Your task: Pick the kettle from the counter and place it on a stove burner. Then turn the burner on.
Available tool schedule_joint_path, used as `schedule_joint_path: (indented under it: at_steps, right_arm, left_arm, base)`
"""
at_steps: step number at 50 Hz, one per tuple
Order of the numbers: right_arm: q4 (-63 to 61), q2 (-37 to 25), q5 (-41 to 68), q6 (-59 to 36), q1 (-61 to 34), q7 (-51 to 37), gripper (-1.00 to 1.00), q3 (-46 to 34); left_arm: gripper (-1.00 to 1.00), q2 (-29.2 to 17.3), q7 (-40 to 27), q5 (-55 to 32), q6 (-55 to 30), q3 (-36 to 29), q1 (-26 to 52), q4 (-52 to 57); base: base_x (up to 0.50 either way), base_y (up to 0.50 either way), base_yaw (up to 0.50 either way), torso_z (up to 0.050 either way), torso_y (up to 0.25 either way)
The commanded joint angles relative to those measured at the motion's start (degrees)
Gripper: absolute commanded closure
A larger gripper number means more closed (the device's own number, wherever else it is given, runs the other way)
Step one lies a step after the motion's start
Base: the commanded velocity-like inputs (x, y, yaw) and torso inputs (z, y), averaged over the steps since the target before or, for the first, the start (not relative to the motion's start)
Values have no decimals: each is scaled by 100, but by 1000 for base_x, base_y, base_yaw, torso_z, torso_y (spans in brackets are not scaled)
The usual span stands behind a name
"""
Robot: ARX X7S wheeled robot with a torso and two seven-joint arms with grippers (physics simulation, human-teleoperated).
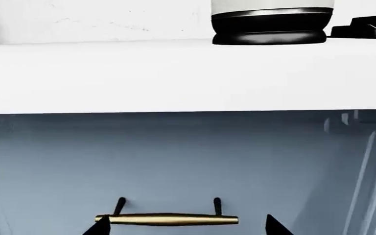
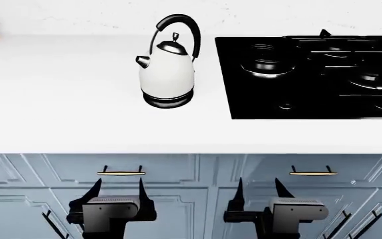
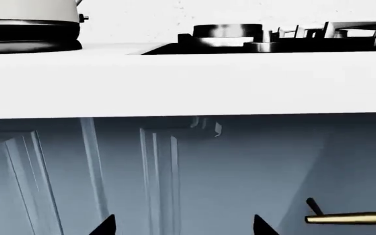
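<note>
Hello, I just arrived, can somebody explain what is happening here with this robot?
Nothing is being handled yet. The kettle stands upright on the white counter, beside the black stove, with its spout pointing away from the stove. The plain round stove burner is bare. Both arms hang low in front of the blue cabinet fronts, below the counter edge. The left gripper and the right gripper are open and hold nothing.

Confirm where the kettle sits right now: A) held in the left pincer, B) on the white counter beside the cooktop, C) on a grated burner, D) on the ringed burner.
B: the kettle stands upright on the counter, beside the black cooktop, while both pincers hang open and empty below the counter edge.
</note>
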State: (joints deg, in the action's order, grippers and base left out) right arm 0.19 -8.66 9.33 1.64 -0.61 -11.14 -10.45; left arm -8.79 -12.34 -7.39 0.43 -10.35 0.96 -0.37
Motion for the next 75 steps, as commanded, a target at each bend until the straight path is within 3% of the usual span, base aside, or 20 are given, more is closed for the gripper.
schedule_joint_path:
  at_steps: [1, 30, 35, 40, 44, 49, 51, 53, 54, 57, 59, 62, 69, 75]
  right_arm:
    - [35, -43, 69, 35, -14, -23, -100, -22]
    - [-96, -132, 190, 20, 49, -125, -100, -104]
    - [-603, -190, 191, -128, 203, -241, -100, -111]
    - [-1999, -361, 435, -919, 517, -520, -100, -3]
    - [-3013, -597, 199, -1641, 808, -799, -100, -112]
    - [-4662, -870, 1156, -2835, 953, -952, -100, 382]
    - [-5176, -1009, 1442, -3143, 822, -992, -100, 540]
    - [-5854, -1235, 1964, -4043, 312, -1332, -100, 959]
    - [-6009, -1480, 2186, -4370, 46, -1575, -100, 997]
    - [-6016, -3162, 4430, -4159, -1074, -3661, -100, 735]
    - [-6014, -3728, 5104, -3897, -1583, -4321, -100, 413]
    - [-6006, -4141, 5751, -3987, -2104, -4799, -100, -8]
    - [-5879, -4737, 7247, -4233, -3082, -5471, -100, 58]
    - [-5758, -4767, 7252, -4241, -3138, -5306, -100, 43]
  left_arm:
    - [-100, -24, -18, -50, 112, -46, -11, -2]
    - [-100, -117, -113, -51, 20, -211, 54, -10]
    - [-100, -184, -87, -105, -48, -238, -21, 298]
    - [-100, -316, -255, -304, -771, -158, -160, 1275]
    - [-100, -696, -259, -308, -1522, -254, -421, 2784]
    - [-100, -1036, -378, -779, -2828, 8, -377, 4546]
    - [-100, -1271, -304, -681, -2983, -30, -202, 4848]
    - [-100, -1299, -326, -1704, -4000, 636, 340, 5392]
    - [-100, -1322, -379, -2030, -4372, 848, 548, 5502]
    - [-100, -1407, -542, -2743, -5065, 1381, 876, 5656]
    - [-100, -1345, -783, -3568, -5678, 1910, 1324, 5684]
    - [-100, -1432, -860, -3959, -6073, 1952, 1839, 5503]
    - [-100, -1771, -1022, -4821, -6939, 2070, 2779, 5510]
    - [-100, -1944, -1345, -5490, -7504, 2265, 3401, 5451]
  base:
    - [0, 0, 0, 44, 0]
    - [0, 0, 0, 50, 0]
    - [0, 0, 0, 50, 0]
    - [0, 0, 0, 10, 0]
    - [0, 0, 0, 0, 0]
    - [0, 0, 0, 0, 0]
    - [0, 0, 0, 0, 0]
    - [0, 0, 0, 0, 0]
    - [0, 0, 0, 0, 0]
    - [0, 0, 0, 0, 0]
    - [0, 0, 0, 0, 0]
    - [0, 0, 0, 0, 0]
    - [0, 0, 0, 0, 0]
    - [0, 0, 0, 0, 0]
